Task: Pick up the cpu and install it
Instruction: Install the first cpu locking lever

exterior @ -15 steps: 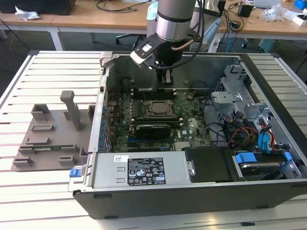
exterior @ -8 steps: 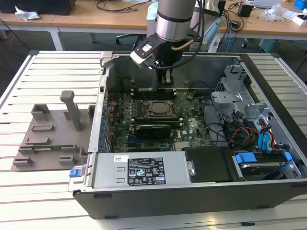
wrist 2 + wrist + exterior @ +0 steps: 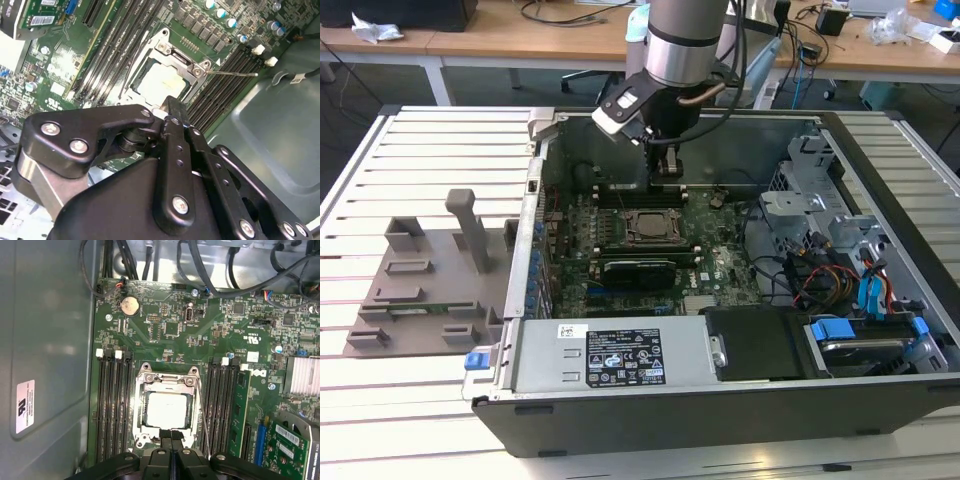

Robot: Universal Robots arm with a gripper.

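Note:
The cpu (image 3: 167, 409), a silvery-white square chip, lies flat inside the metal socket frame (image 3: 143, 381) on the green motherboard (image 3: 170, 347). The second wrist view shows the cpu (image 3: 159, 80) just beyond my fingertips. My gripper (image 3: 170, 434) hangs a little above the near edge of the socket, its black fingers (image 3: 175, 131) pressed together with nothing between them. In the exterior view the gripper (image 3: 667, 166) points down into the open computer case (image 3: 880, 400), just behind the socket (image 3: 645, 226).
Black memory slots (image 3: 114, 410) flank the socket on both sides, and a thin wire lever (image 3: 204, 415) runs along one side. An expansion card (image 3: 640, 268), power supply (image 3: 615, 352) and drive bays with blue tabs (image 3: 865, 290) fill the case. A grey fixture (image 3: 430, 275) sits on the slatted table at the exterior view's left.

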